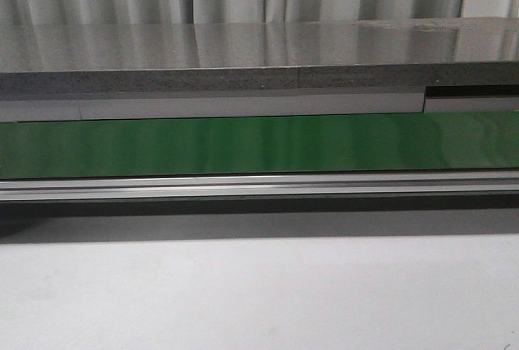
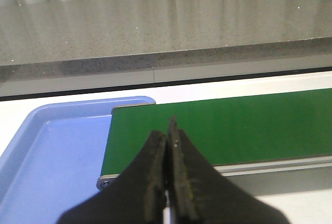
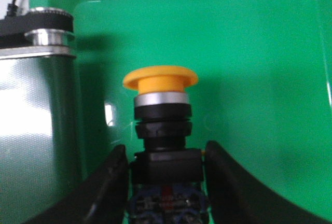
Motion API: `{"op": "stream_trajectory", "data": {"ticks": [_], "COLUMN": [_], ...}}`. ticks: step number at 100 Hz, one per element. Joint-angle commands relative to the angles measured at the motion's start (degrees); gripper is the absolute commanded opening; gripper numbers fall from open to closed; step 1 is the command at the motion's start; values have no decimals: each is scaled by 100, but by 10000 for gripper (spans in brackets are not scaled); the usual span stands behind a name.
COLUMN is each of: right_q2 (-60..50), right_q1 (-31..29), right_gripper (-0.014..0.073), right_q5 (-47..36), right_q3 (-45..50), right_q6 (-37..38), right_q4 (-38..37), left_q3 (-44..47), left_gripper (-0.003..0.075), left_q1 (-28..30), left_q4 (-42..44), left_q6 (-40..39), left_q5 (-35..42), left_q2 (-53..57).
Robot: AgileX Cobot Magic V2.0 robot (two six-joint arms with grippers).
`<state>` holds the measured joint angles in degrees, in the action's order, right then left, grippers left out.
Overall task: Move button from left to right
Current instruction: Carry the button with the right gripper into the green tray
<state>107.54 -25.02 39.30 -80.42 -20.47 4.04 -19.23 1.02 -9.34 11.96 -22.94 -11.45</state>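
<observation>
Right gripper: the right gripper (image 3: 166, 182) has its two black fingers (image 3: 106, 187) on both sides of the button (image 3: 162, 130), pressed against the black body. It pinches the button.
Button position: it is between the right fingers, upright in the right wrist view, with the yellow-orange cap (image 3: 161, 80) pointing away from the wrist. Under the cap there are a silver ring and black collars, and lower on the body a small red and blue mark.
Under the button: a green tray (image 3: 249, 53) with a raised rim fills the background. I cannot tell if the button touches the tray floor or is a little above it.
Beside the tray: the end of the conveyor, with a silver roller (image 3: 44, 37) and the dark belt surface below it in the picture.
Left gripper: the left gripper (image 2: 168, 146) has its fingers pressed together, only a thin line between them, and it holds nothing.
Left arm pose: the closed fingers point over the end of the green conveyor belt (image 2: 233, 125). A blue tray (image 2: 52, 151) lies just beside this end of the belt, and the belt corner overlaps the tray rim.
Only in the wrist views: the button, both trays and both grippers.
Front view: it shows only the green belt (image 1: 259, 143) with its metal rail (image 1: 259, 185), the grey counter (image 1: 243, 50) behind and the white table (image 1: 259, 293) in front. No arm appears there.
</observation>
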Motion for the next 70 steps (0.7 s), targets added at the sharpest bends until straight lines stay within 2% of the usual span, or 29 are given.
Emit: {"op": "stream_trajectory", "data": {"ticks": [1, 44, 53, 70], "right_q2": [-130, 189, 189, 189], "right_q1": [-45, -45, -45, -45], "right_gripper": [295, 298, 335, 456], "right_q5": [-254, -186, -185, -185], "right_q3": [-196, -196, -196, -196], "right_q6": [-94, -94, -94, -94], "right_q4": [-20, 74, 111, 144], "left_q3": [-151, -151, -151, -151], "left_gripper": [-20, -20, -20, -20], "left_q1": [-47, -47, -47, -47], "left_q4": [-79, -79, -79, -79], "left_q6": [-5, -5, -5, -5], "left_q5": [405, 405, 405, 405], "left_q2": [-42, -42, -42, -42]}}
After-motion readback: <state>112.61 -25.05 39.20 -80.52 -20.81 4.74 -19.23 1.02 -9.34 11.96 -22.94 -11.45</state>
